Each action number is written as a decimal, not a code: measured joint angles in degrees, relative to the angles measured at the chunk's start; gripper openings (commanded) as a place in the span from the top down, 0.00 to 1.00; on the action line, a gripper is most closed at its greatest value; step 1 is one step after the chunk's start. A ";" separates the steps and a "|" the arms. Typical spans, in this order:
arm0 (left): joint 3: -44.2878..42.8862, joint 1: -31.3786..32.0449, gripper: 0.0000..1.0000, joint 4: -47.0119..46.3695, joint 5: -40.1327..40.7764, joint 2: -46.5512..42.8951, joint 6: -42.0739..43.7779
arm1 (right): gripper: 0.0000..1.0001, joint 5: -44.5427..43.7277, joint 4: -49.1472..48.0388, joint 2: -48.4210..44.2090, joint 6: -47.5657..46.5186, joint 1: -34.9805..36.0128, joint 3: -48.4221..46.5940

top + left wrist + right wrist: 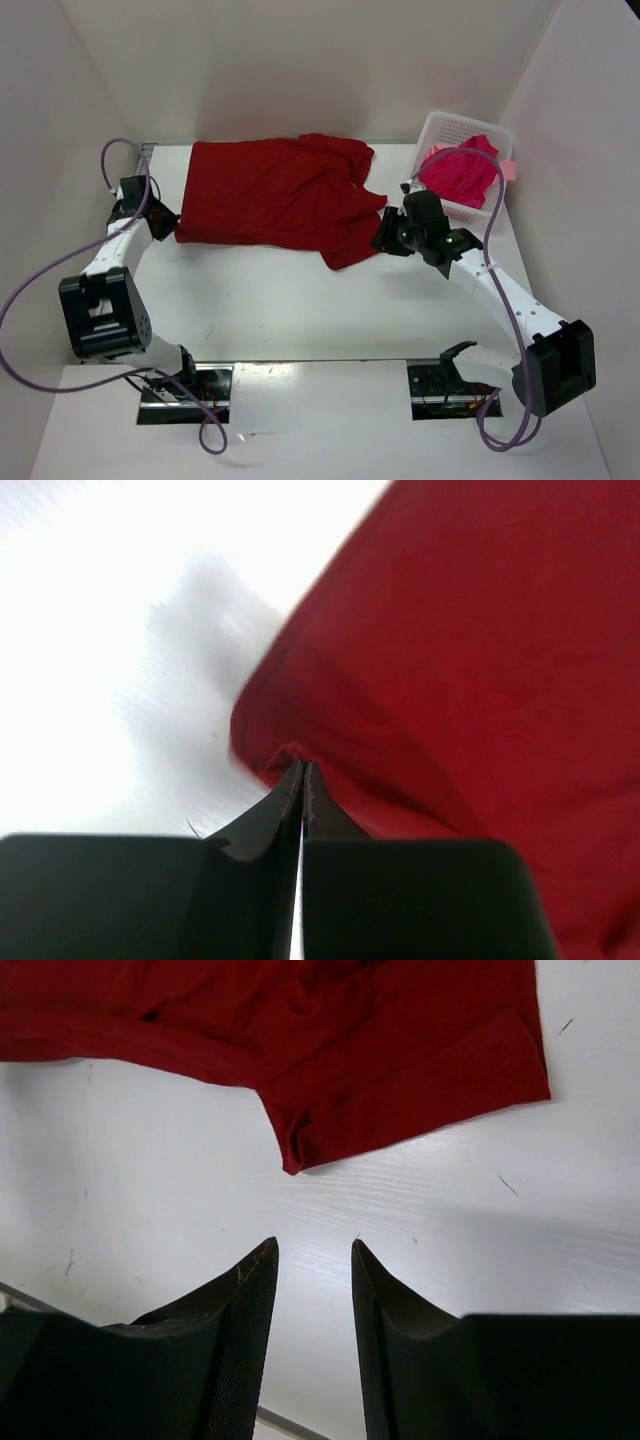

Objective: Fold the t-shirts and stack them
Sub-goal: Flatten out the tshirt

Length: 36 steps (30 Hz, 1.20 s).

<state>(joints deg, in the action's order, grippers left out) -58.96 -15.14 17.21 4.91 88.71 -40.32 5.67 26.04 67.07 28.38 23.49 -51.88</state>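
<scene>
Progress notes:

- Dark red t-shirt (275,195) was found spread on the table (300,320), roughly flat. Some bunching was noted at the collar end, beside the right arm. No fold had been made in it.
- Crimson-pink t-shirt (462,172) was seen heaped in the white basket (440,128) at the far right corner, not yet taken out.
- A sliver of paler pink (509,170) was noted at the basket's right rim. It may have been the 3rd shirt, but this could not be told.
- No stack had been started anywhere on the table.
- Left gripper (303,770) was clenched, with its tips met at the near left corner of the dark red t-shirt. The hem was puckered up to the tips, so the corner was judged to be pinched.
- Right gripper (312,1250) was released, with its jaws apart and nothing between them. It was held over bare table just beside the nearer sleeve (400,1090), not touching it.

Judgement: the task was at its very start. 0 of 3 shirts had been folded and 1 had been laid out. The first fold was being set up, with only 1 corner secured. All folding and all stacking were left to do.
</scene>
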 measured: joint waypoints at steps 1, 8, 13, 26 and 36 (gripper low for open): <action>0.26 0.00 1.00 -0.02 -0.35 -2.03 0.02 | 0.59 -0.37 0.04 0.00 0.11 0.00 0.13; 8.66 0.00 1.00 3.74 -4.33 -17.22 -0.48 | 0.53 -3.65 -0.15 1.03 2.40 -2.12 0.15; 15.87 0.00 1.00 8.20 -8.59 -28.59 -3.19 | 0.49 -5.92 -1.25 8.24 4.90 -5.55 -1.07; 23.71 0.22 0.99 8.66 -12.79 -33.83 -6.36 | 0.64 -12.07 -8.79 29.22 8.44 -8.66 -5.14; 21.05 0.17 0.98 8.11 -12.37 -33.38 -3.65 | 0.65 -14.73 -11.06 37.22 6.54 -8.66 -12.63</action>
<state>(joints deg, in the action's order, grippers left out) -37.91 -14.96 25.32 -7.46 55.33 -43.97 -9.06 14.98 104.29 34.92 14.83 -64.51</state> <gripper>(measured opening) 0.021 0.372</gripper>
